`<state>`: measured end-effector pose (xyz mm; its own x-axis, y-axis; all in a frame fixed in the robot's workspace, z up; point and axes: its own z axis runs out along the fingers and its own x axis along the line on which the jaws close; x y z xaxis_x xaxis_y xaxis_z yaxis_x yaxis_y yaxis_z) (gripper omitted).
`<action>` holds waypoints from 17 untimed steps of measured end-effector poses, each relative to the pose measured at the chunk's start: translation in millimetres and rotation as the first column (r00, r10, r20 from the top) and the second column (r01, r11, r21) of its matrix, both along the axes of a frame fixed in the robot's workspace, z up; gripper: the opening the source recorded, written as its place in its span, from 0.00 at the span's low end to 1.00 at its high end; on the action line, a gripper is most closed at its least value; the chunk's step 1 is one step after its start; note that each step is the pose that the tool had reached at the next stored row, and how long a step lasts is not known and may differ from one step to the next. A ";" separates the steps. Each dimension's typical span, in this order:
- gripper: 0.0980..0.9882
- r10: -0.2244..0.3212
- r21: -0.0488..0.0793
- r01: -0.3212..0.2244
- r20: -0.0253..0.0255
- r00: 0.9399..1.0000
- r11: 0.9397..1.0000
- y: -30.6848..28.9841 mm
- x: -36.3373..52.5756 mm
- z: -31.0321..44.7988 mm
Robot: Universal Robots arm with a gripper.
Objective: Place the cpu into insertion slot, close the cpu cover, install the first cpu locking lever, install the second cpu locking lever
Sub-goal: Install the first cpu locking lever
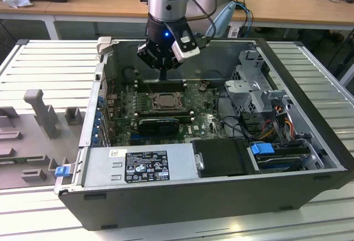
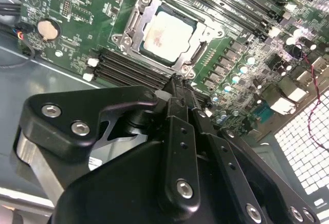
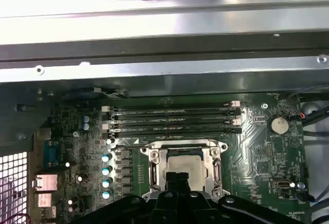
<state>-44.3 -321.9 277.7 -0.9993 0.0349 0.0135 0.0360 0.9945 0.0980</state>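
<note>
Inside the case (image 1: 221, 202), on the board (image 1: 206, 120): cpu (image 2: 167, 34) seated in the slot (image 2: 199, 54), with the cover (image 2: 134, 24) apparently lying flat over it and the chip showing through its window. Gripper (image 2: 177, 80) poised just above one edge of the slot, fingers drawn together, holding nothing. Step in hand judged to be the levers, whose latching cannot be told; that work calls for a fine press on a thin wire beside the frame, clear of the memory slots (image 3: 172, 121).

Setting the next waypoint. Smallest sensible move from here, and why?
Probably a short push down at the edge of the slot: the cpu sits in it, the cover appears flat around it, and the shut hand hangs right over that edge.
</note>
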 end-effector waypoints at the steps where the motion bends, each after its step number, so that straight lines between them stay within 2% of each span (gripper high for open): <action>1: 0.01 0.010 0.000 -0.010 0.000 1.000 1.000 0.0 -0.1 -0.1; 4: 0.01 0.073 0.000 -0.073 0.000 0.997 0.997 0.0 -0.4 -0.2; 8: 0.01 0.080 0.002 -0.080 0.001 0.997 0.997 0.0 -1.6 -0.3; 11: 0.01 0.080 0.002 -0.080 0.004 0.997 0.997 0.0 -3.3 -0.2; 17: 0.01 0.080 0.002 -0.080 0.004 0.997 0.997 0.0 -4.8 -0.2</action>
<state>-49.2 -321.9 277.4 -0.9989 -0.0457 0.0098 -0.0445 0.9940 0.0997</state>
